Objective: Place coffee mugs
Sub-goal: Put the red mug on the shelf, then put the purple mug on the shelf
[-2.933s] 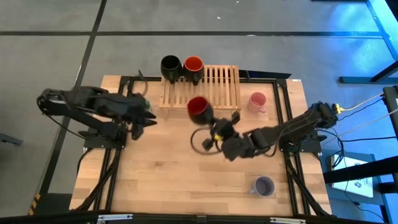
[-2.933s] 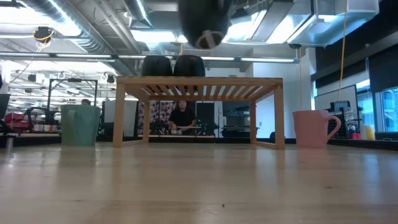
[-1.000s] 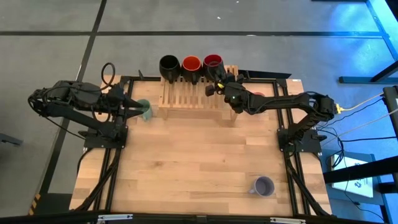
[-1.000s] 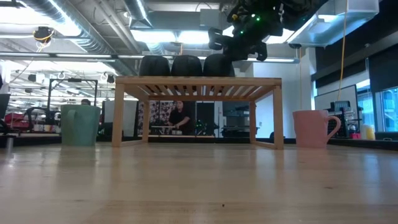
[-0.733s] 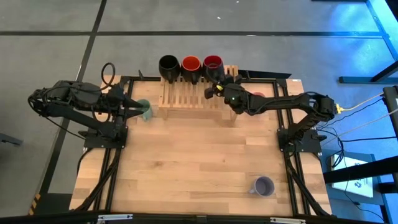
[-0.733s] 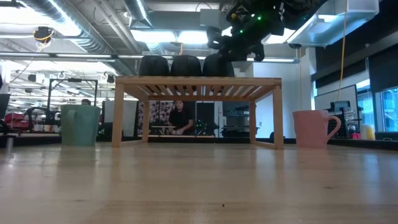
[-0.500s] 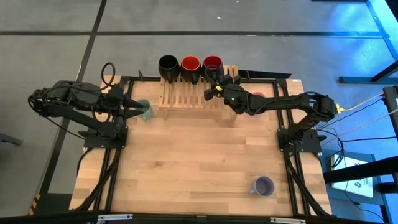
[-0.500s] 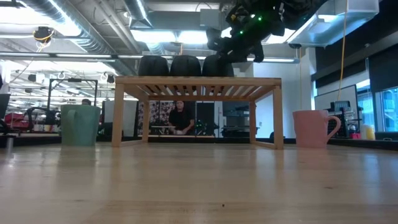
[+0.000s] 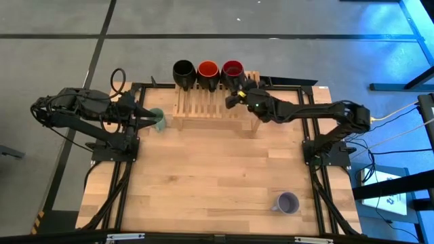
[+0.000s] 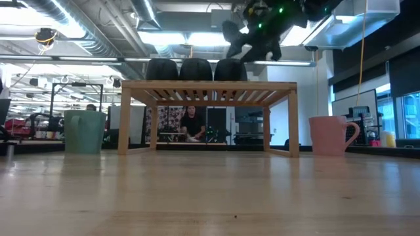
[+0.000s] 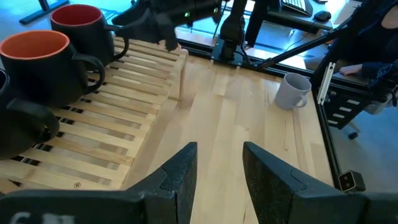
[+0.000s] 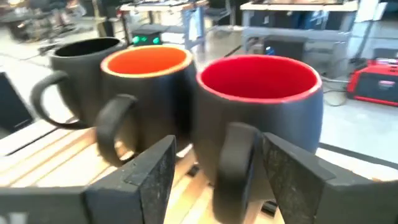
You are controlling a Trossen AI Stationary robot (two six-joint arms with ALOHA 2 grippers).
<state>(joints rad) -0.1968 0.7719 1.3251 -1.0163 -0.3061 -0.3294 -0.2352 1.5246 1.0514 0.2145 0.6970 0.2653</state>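
Three coffee mugs stand upright in a row on the far end of the slatted wooden rack [image 9: 207,108]: black [image 9: 184,70], orange-red [image 9: 209,70] and dark red [image 9: 232,69]. My right gripper [image 9: 234,94] hovers open at the dark red mug [image 12: 261,118], its fingers on either side of the mug's handle [image 12: 235,163]. A green mug [image 9: 159,121] stands on the table left of the rack. My left gripper [image 9: 145,118] is open just left of it. In the left wrist view nothing shows between its fingers.
A pink mug [image 10: 331,134] stands on the table right of the rack, under my right arm. A lavender-grey mug [image 9: 288,202] stands near the front right. The rack's near slats and the middle of the table [image 9: 203,176] are bare wood.
My right gripper has lowered the dark red mug onto the rack and now stands clear above its rim in the low view. The mug stays upright on the rack beside the orange-red one.
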